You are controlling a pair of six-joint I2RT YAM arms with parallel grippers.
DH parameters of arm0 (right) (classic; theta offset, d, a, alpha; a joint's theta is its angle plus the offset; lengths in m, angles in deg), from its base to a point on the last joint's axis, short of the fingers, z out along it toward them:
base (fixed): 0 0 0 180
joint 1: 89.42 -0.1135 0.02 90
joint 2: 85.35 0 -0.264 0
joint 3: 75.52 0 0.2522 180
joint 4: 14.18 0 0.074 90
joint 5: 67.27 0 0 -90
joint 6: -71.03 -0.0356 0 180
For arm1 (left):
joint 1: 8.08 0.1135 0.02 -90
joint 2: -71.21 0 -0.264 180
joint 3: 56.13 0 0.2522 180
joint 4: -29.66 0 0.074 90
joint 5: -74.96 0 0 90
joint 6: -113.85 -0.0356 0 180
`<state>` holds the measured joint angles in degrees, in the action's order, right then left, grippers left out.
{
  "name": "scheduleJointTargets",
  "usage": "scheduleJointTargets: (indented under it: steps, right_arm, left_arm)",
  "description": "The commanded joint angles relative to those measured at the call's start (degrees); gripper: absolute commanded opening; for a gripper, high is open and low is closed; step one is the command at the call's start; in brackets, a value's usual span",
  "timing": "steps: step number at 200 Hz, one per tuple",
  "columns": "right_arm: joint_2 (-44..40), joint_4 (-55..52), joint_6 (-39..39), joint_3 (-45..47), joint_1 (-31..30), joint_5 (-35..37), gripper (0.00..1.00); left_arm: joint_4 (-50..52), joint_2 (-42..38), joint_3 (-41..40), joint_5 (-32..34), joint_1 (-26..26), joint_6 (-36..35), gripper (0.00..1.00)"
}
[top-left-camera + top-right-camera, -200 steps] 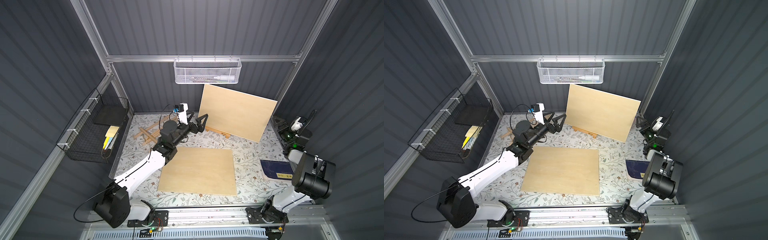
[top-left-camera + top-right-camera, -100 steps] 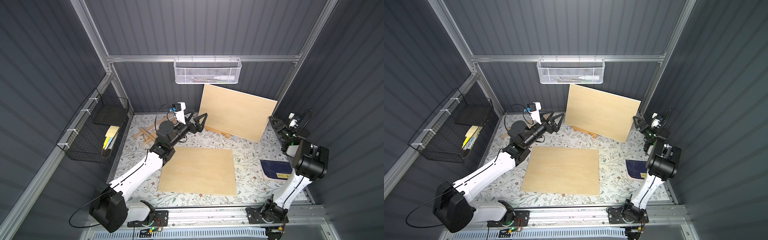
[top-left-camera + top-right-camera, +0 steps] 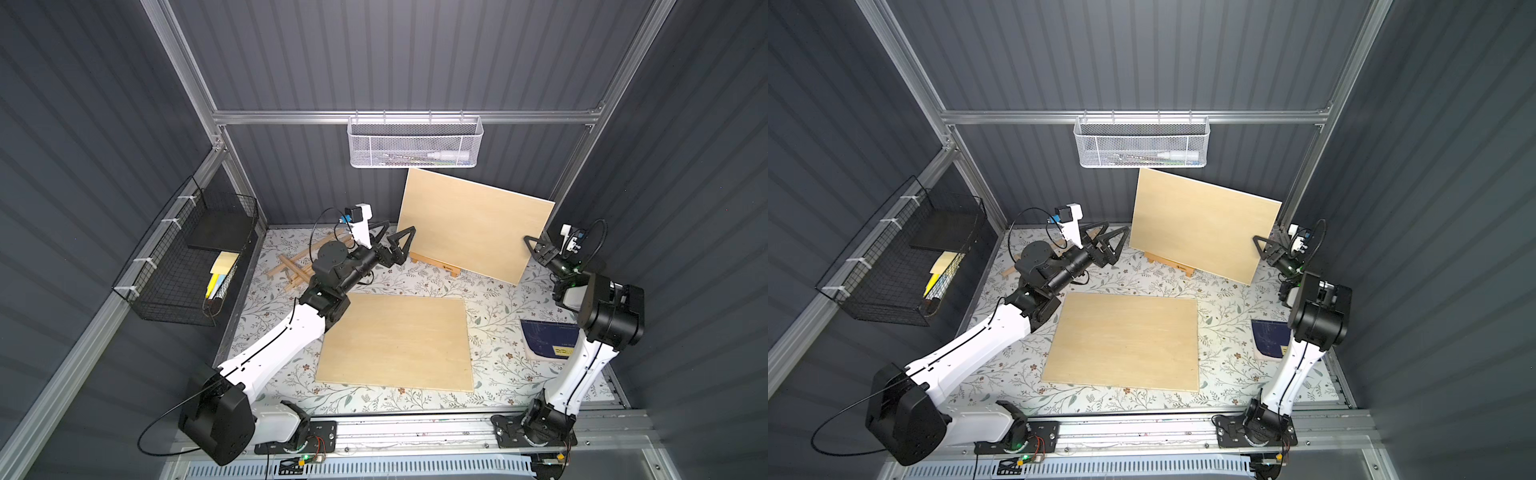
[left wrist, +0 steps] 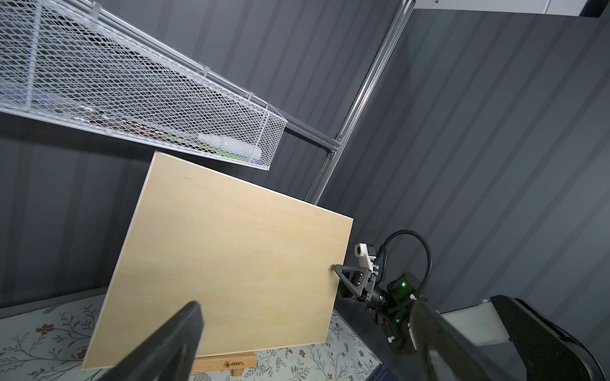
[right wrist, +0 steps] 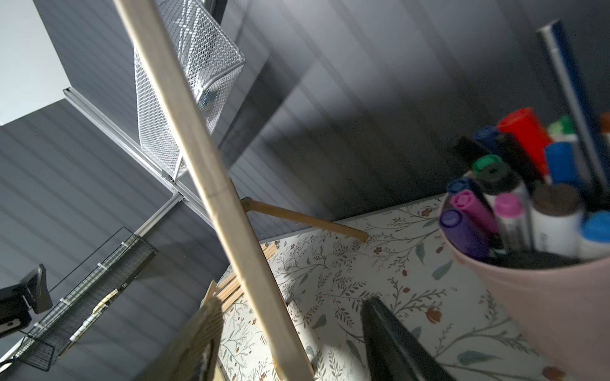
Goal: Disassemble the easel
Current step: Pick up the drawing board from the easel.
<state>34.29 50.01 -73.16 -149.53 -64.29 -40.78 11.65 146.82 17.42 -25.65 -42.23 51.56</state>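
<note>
Straddles the right edge of the upright board [image 3: 473, 224] with the right hand [image 3: 533, 248], open, nothing clamped. Holds the left hand [image 3: 397, 232] wide open near the opposite edge. Leaves the board propped on the easel [image 3: 436, 266] at the back of the bench [image 3: 490, 291]. Risks skewing the board off its ledge through a one-sided squeeze, or bumping the marker cup [image 5: 544, 264] just beside.

- The upright board [image 3: 473, 226] blocks the back middle; its top corner sits just under the white mesh basket [image 3: 415, 143], so there is little room above it.
- Behind it the easel's rear leg [image 5: 303, 219] slants to the table [image 3: 490, 291] — a pink cup of markers [image 5: 544, 280] stands near.
- Loose wooden sticks [image 3: 291, 270] clutter the back left.
- The flat board [image 3: 395, 343] covers the middle — bare strips remain on either side.
</note>
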Motion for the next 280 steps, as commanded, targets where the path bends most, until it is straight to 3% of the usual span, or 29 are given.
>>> scheduleJointTargets:
  steps: [1,37,85,124,174,259,280]
  right_arm:
    - [-0.24,3.03,-0.28,-1.29,-0.51,-2.23,0.66]
    - [-1.60,3.01,0.56,-0.04,-1.70,-2.80,0.63]
    - [-4.92,3.12,2.99,3.13,-4.69,-2.40,0.51]
    - [-8.68,3.08,6.22,7.84,-6.54,0.22,0.48]
    - [-12.91,3.11,8.10,12.05,-8.17,1.79,0.35]
    - [-15.30,3.07,9.70,13.38,-10.05,3.27,0.38]
    - [-14.78,3.09,10.46,13.53,-10.22,3.86,0.32]
  left_arm:
    - [-0.22,-0.47,1.88,-0.97,-0.13,0.11,0.99]
    - [-0.16,0.39,1.93,-1.17,-0.13,0.07,0.99]
    - [0.06,0.45,2.13,-0.75,-0.13,-0.11,1.00]
    - [0.22,0.50,2.19,-0.55,-0.17,-0.37,0.99]
    - [0.13,-0.40,2.02,-0.67,-0.13,-0.28,0.99]
    - [0.30,-0.42,2.15,-0.30,-0.19,-0.59,0.99]
    - [0.39,-0.23,2.23,0.10,-0.13,-0.81,0.99]
